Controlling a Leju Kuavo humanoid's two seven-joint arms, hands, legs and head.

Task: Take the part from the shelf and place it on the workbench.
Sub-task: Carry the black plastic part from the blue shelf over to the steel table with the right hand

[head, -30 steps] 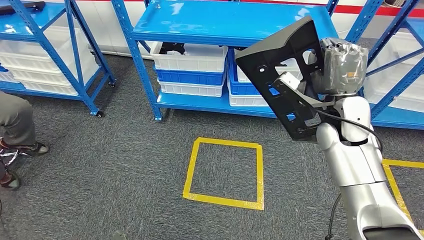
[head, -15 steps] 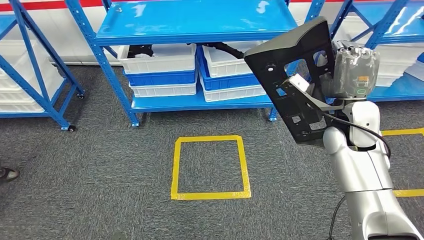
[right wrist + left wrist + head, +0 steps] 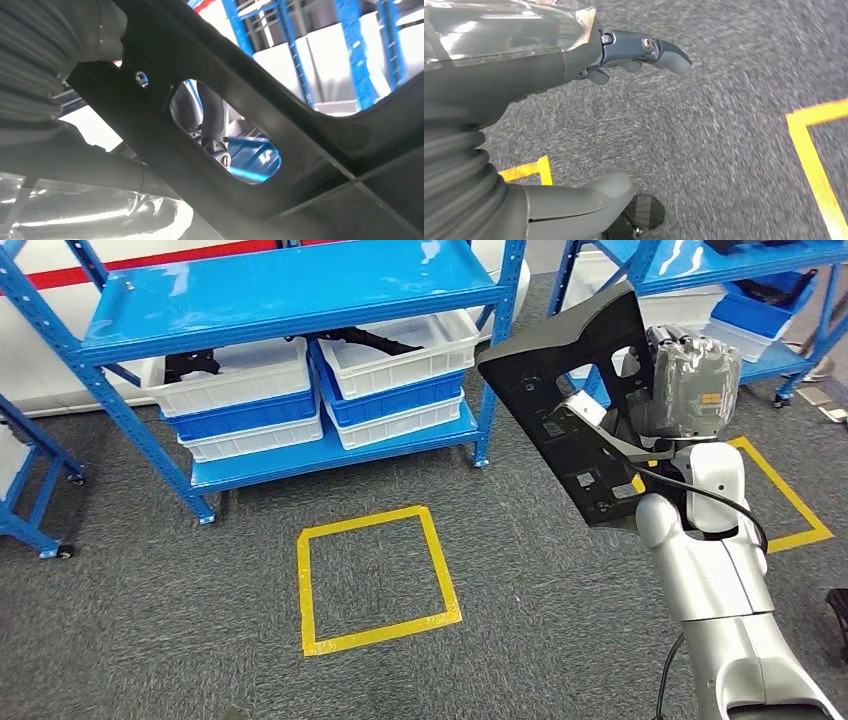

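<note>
The part (image 3: 565,390) is a large flat black plastic panel with cut-outs, held upright and tilted at chest height at the right of the head view. My right hand (image 3: 690,385), wrapped in clear film, grips it from behind, with a finger (image 3: 212,120) hooked through one cut-out. The right wrist view has the part (image 3: 310,130) close up, with blue shelving behind it. My left hand (image 3: 549,65) hangs over the grey carpet with its thumb (image 3: 574,200) and fingers (image 3: 649,50) apart and nothing in it.
A blue shelf rack (image 3: 270,290) stands ahead with white and blue bins (image 3: 250,390) holding dark parts on its low level. A second rack (image 3: 740,260) is at the far right. Yellow tape squares (image 3: 370,580) (image 3: 790,500) mark the grey carpet.
The whole picture has shifted as the camera turned: the racks slid left and tilted, and the person's feet at the left left the picture. My right hand keeps holding the part.
</note>
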